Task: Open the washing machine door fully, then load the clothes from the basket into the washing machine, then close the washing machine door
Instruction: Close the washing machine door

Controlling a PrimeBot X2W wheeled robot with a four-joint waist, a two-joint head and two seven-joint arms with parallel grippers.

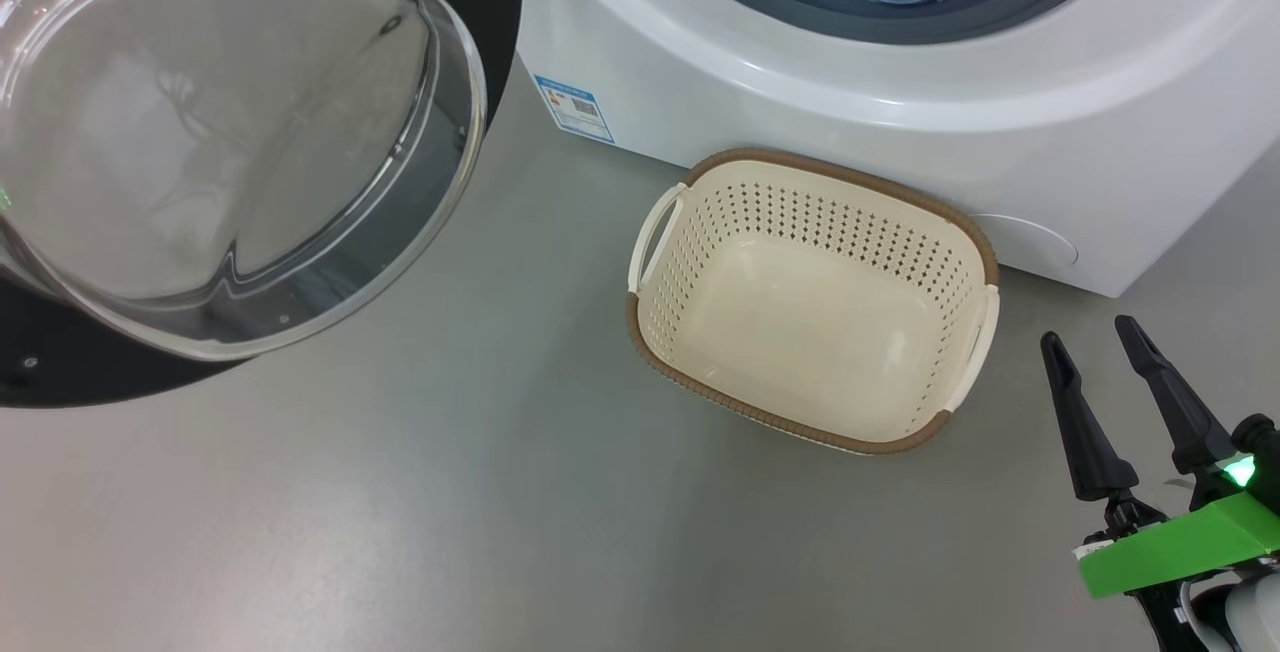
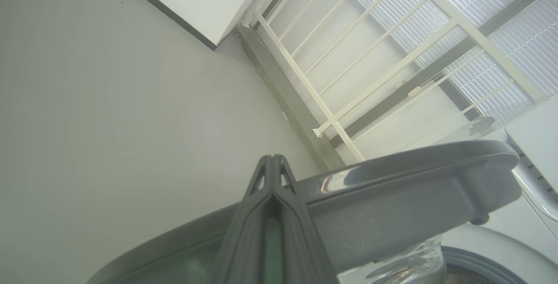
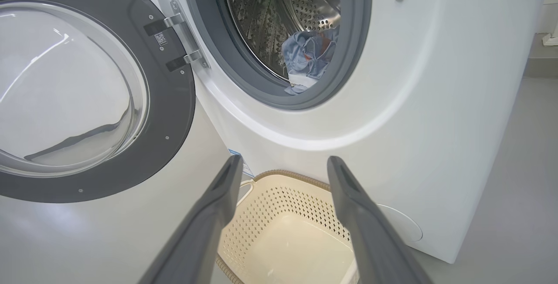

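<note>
The right pincer (image 1: 1087, 332), two long dark fingers on a green-taped wrist, is hovering at the lower right of the head view. Its fingers are standing well apart and gripping nothing. Just beyond its tips, the small cream-white rectangular plastic basket (image 1: 800, 332) with perforated sides and a brown rim band is sitting on the grey floor (image 1: 400, 512). It is lying empty, its smooth bottom showing bare. Its far side is sitting close against the front of the big white front-loading washing machine (image 1: 800, 72), near the small blue label (image 1: 573, 109) at the machine's corner.

Further in, the light-blue fabric clothes (image 3: 307, 57), printed with small brown-orange marks, are lying bunched at the front of the perforated steel drum (image 3: 261, 14). A white edge of them is draping onto the grey rubber gasket (image 3: 355, 35).

To the robot's left, the large round washing machine door (image 1: 220, 132), with its glossy black rim and bulging clear glass bowl, is standing swung wide open on its hinges.

In the left wrist view, the left pincer (image 2: 272, 158) is holding its two fingers pressed together, closed on themselves. They are pointing past the door's grey outer edge, and whether they are touching it cannot be told. Beyond them, a white railing (image 2: 331, 79) is running along the far wall.
</note>
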